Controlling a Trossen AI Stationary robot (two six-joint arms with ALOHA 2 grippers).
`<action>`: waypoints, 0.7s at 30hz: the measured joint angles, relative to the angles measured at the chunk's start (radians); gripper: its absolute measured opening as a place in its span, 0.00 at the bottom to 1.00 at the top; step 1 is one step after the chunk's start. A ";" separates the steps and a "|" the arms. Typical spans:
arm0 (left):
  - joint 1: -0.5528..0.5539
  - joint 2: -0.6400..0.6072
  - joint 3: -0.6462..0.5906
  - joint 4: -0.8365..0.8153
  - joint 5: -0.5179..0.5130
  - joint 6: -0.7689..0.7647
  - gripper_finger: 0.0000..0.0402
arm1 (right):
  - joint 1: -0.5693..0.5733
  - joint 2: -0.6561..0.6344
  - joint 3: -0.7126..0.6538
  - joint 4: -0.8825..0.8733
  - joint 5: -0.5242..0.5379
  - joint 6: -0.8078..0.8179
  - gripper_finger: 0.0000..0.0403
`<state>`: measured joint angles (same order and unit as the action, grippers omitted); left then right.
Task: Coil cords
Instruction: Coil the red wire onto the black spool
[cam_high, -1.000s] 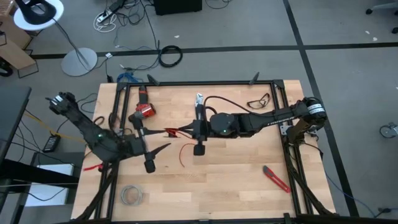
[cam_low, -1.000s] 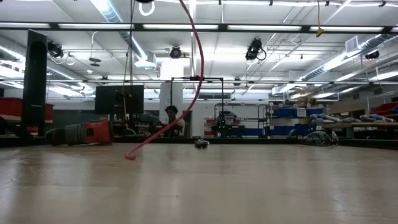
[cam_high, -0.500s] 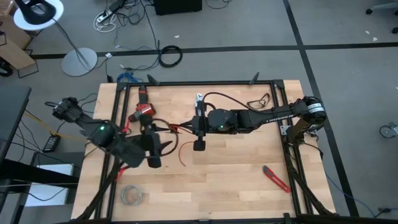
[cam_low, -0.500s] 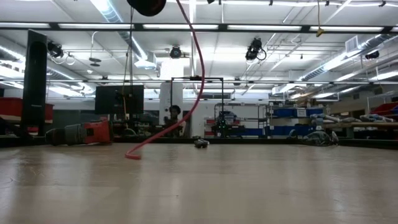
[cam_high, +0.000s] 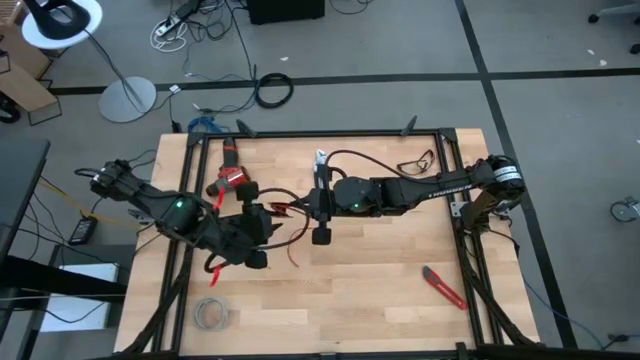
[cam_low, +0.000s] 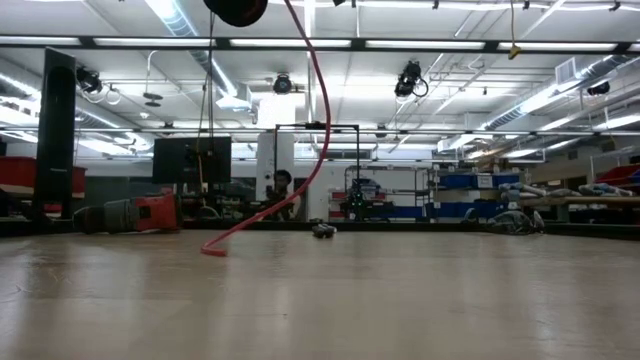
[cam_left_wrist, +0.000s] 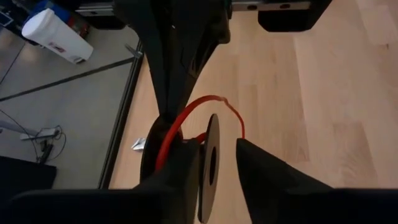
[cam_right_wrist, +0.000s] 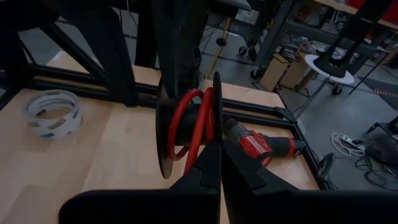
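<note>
Over the wooden table (cam_high: 380, 270), both arms reach centreward, right tool (cam_right_wrist: 219, 163) pinching the edge of a spool disc, left tool (cam_left_wrist: 217, 163) straddling a spool disc (cam_left_wrist: 210, 167).

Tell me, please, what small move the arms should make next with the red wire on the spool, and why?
Probably another turn of winding. The red wire already loops between the black spool discs, but in the low view its tail still trails down onto the table. The right gripper is shut at the spool's disc edge, and the left gripper straddles a disc, so they seem placed to wind on.

Bare tabletop (cam_high: 380, 280) at front, red cutter (cam_high: 443, 287), tape roll (cam_high: 210, 314) at corners
</note>
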<state>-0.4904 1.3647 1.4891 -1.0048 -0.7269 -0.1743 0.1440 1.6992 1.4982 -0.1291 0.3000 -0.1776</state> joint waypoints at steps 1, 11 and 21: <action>0.000 0.000 0.000 -0.003 0.000 -0.004 0.25 | 0.000 0.000 0.000 0.000 0.000 0.000 0.00; 0.006 -0.001 0.000 -0.028 -0.001 -0.025 0.19 | 0.000 0.000 0.000 0.011 0.000 -0.001 0.00; 0.006 -0.001 0.000 -0.030 0.000 -0.028 0.02 | 0.000 0.000 0.000 0.037 0.001 -0.010 0.00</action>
<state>-0.4839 1.3640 1.4891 -1.0343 -0.7273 -0.2027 0.1440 1.6993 1.4982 -0.0922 0.3008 -0.1876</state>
